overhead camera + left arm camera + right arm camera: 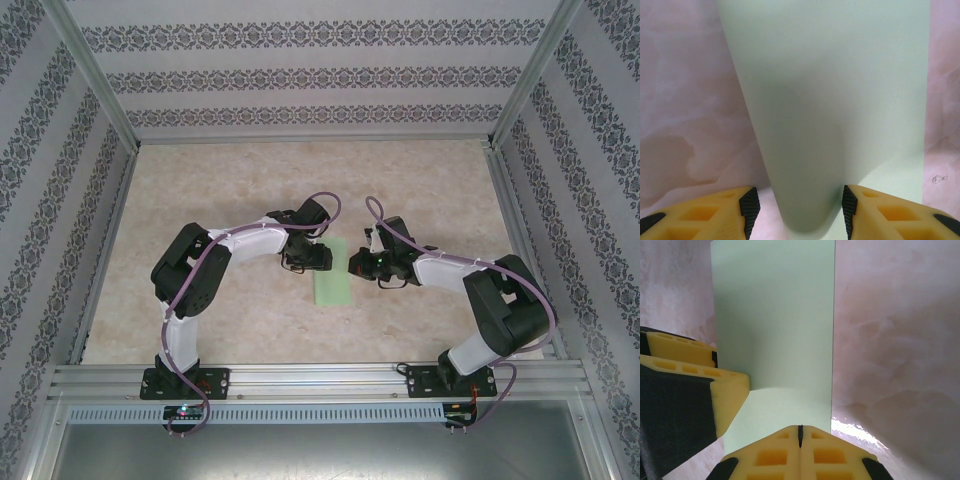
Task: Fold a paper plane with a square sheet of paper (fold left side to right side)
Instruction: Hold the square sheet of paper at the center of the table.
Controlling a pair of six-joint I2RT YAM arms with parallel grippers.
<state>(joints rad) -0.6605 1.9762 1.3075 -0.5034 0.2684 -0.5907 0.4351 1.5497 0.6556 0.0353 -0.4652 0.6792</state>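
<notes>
The square sheet of paper (332,286), pale mint green, lies on the table between the two arms, doubled over into a narrow upright strip. My left gripper (318,260) is at the strip's top left and is open. In the left wrist view the sheet's rounded, loose fold (810,150) bulges up between the fingers (749,207), near the right pad and apart from the left one. My right gripper (358,266) is at the strip's top right. Its jaws are shut tip to tip, with the tips (800,432) over the paper (775,340) near its straight right edge.
The beige marbled tabletop (440,190) extends around the paper. Aluminium frame rails (320,375) run along the near edge and sides, and patterned walls (300,80) stand behind. The left gripper's yellow fingers (700,370) are close on the left in the right wrist view.
</notes>
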